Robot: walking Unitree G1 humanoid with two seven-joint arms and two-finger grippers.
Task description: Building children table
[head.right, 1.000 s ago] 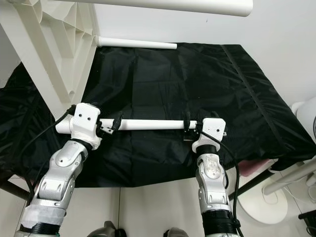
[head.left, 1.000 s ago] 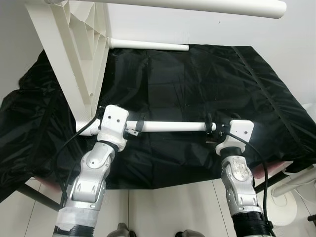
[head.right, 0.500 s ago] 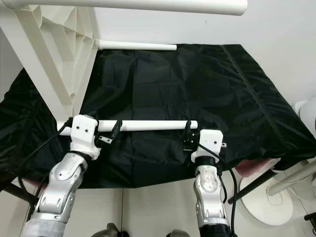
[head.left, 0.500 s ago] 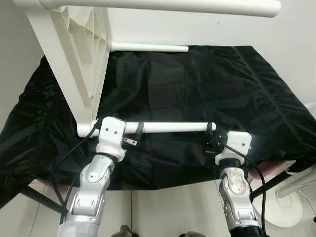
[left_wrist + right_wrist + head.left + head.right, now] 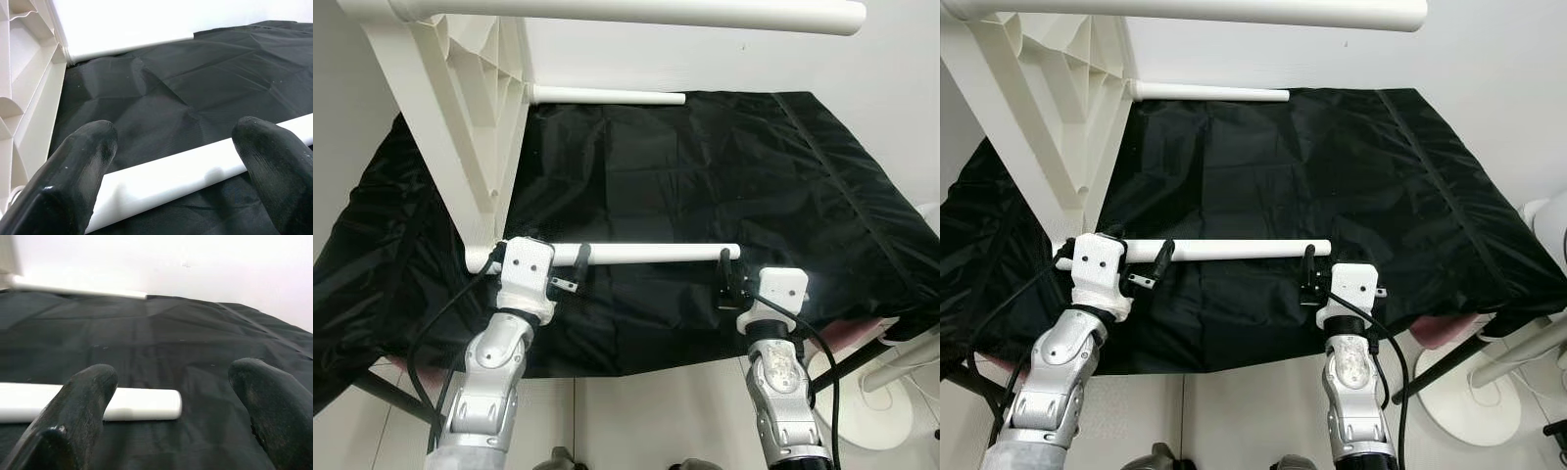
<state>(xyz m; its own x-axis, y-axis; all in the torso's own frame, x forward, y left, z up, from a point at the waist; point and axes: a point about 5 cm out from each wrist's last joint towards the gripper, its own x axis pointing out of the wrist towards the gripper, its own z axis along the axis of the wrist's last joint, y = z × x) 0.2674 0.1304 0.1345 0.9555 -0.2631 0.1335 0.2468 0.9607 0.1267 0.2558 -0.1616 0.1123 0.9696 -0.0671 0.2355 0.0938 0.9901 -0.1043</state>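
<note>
A white plastic table top (image 5: pixel 460 127) stands on its edge at the left on a black cloth (image 5: pixel 705 176). One white leg (image 5: pixel 636 12) juts across the top of the view. A second leg (image 5: pixel 607 95) lies along the wall. The near leg (image 5: pixel 646 254) runs rightward from the table top's lower corner and rests on the cloth. My left gripper (image 5: pixel 573 271) is open just before that leg near the corner, with the leg (image 5: pixel 171 174) crossing between its fingers (image 5: pixel 73 181). My right gripper (image 5: pixel 726 281) is open just short of the leg's free end (image 5: pixel 146 404).
The black cloth covers a low surface that ends just in front of me, with a pink edge (image 5: pixel 862 328) showing under it at the right. A white round stand base (image 5: pixel 876 411) sits on the tiled floor at the right. A white wall (image 5: pixel 881 78) closes the back.
Both grippers, which straddled the near leg a second ago, have drawn back a little toward me, with the leg still between their fingers. The leg stays on the cloth, still at the table top's corner.
</note>
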